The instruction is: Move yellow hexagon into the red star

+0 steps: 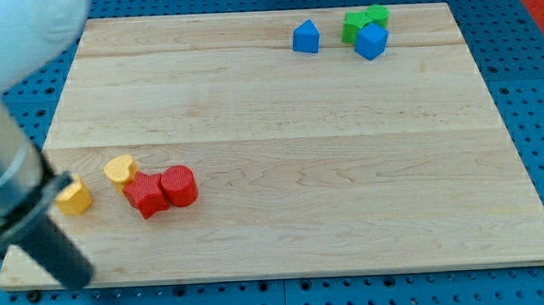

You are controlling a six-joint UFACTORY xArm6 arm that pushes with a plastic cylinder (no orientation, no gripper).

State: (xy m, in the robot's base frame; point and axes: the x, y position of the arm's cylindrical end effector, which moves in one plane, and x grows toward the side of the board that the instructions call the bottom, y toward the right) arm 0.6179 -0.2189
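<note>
The yellow hexagon (74, 197) lies near the board's left edge. The red star (146, 195) lies to its right with a gap between them. A red cylinder (180, 185) touches the star's right side. A yellow heart (120, 168) sits just up and left of the star. My dark rod comes down blurred from the view's left and crosses the hexagon's left edge. My tip (74, 275) is near the board's bottom left corner, below the hexagon.
At the view's top right, a blue pointed block (306, 37) stands alone. Further right, a blue cube (371, 41) touches two green blocks (359, 24). The wooden board (291, 170) lies on a blue perforated table.
</note>
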